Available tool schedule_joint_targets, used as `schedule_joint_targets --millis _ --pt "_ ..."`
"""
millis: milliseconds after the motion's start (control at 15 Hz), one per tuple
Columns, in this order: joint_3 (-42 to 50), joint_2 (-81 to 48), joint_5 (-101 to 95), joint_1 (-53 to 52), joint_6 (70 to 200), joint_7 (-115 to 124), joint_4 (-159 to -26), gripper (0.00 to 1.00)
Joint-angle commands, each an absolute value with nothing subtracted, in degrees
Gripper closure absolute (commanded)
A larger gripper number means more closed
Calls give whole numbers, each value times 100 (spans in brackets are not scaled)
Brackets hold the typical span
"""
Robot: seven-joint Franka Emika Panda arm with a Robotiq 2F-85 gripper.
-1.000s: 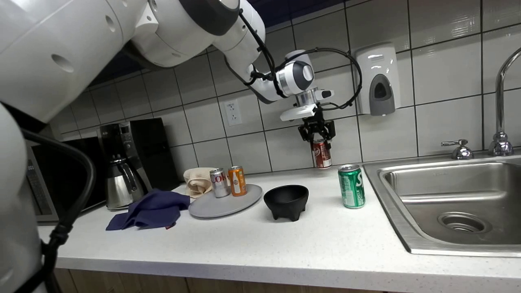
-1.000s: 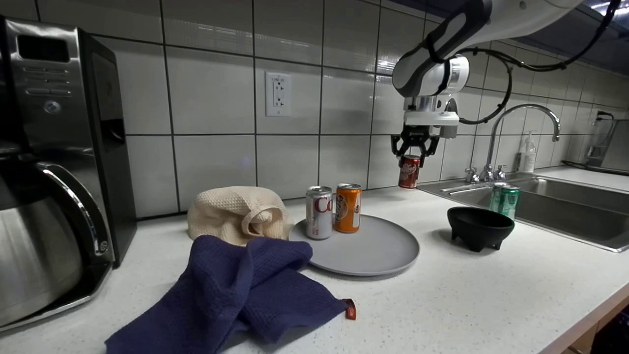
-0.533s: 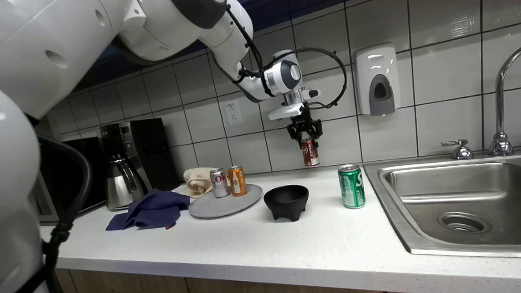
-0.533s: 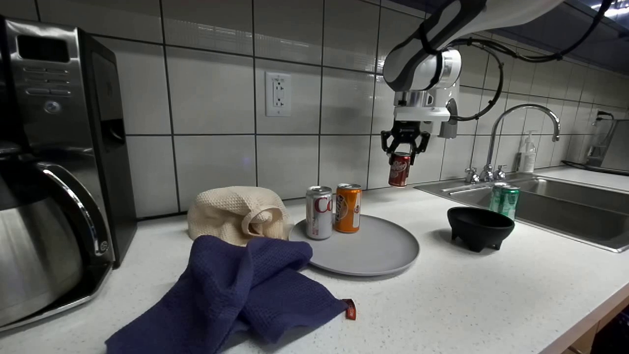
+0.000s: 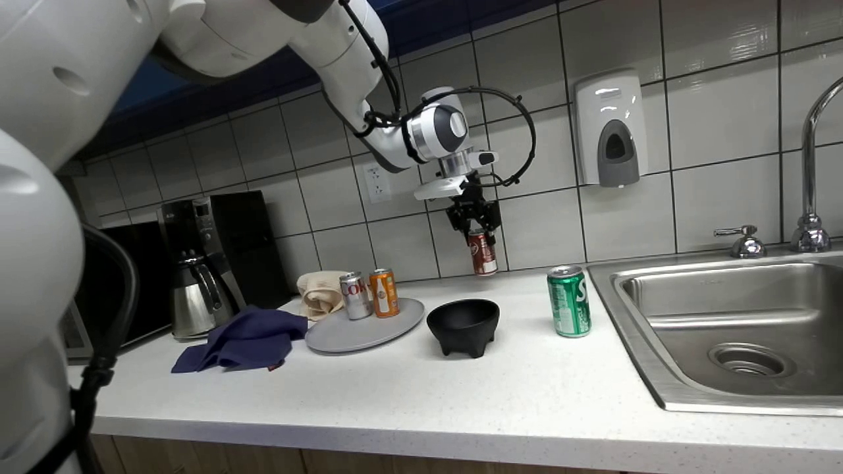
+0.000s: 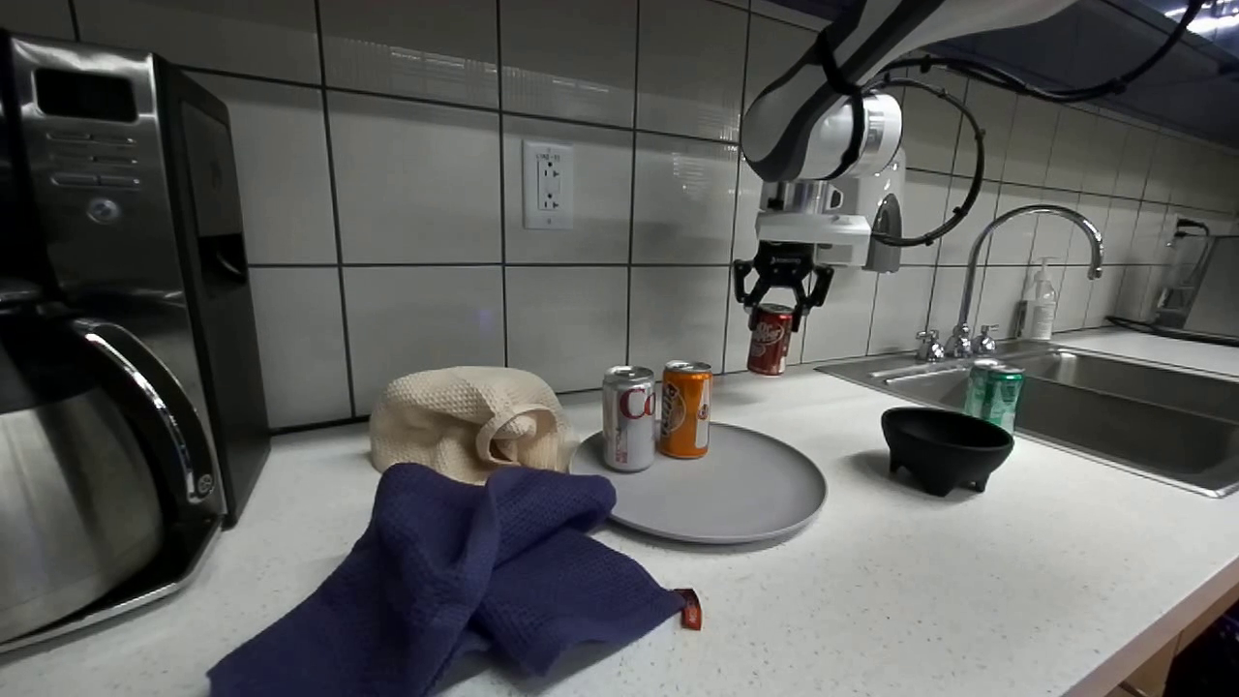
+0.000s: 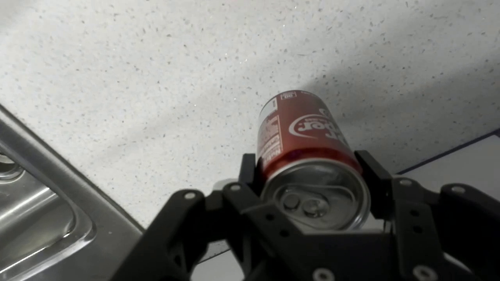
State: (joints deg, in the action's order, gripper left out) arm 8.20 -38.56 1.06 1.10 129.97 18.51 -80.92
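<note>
My gripper [image 5: 481,239] is shut on a red soda can [image 5: 485,259], held near its top between both fingers. The can hangs nearly upright above the white counter near the tiled wall, in both exterior views [image 6: 768,347]. In the wrist view the fingers [image 7: 308,171] press on both sides of the red can [image 7: 306,128]; its lid faces the camera. A black footed bowl [image 5: 464,329] stands in front of the held can. A grey plate [image 6: 736,499] bears a silver can [image 6: 629,421] and an orange can [image 6: 685,411]. A green can [image 5: 569,301] stands upright near the sink.
A steel sink [image 5: 632,355] with a tap [image 5: 810,184] lies beside the green can. A blue cloth [image 6: 465,571] and a beige cloth [image 6: 455,416] lie by the plate. A coffee maker [image 6: 145,290] stands beyond them. A soap dispenser [image 5: 612,125] hangs on the wall.
My gripper has moved left in both exterior views, carrying the red can away from the sink side towards the plate side. It stays at the same height. The other objects have not moved.
</note>
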Motion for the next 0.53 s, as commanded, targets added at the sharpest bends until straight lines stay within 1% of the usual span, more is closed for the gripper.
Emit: schedule_joint_targets --millis 0,467 --pt "903 -3199 -37 -105 13423 2240 -8986 61" --pt "1000 -2368 -252 -391 14036 2635 -10197 61"
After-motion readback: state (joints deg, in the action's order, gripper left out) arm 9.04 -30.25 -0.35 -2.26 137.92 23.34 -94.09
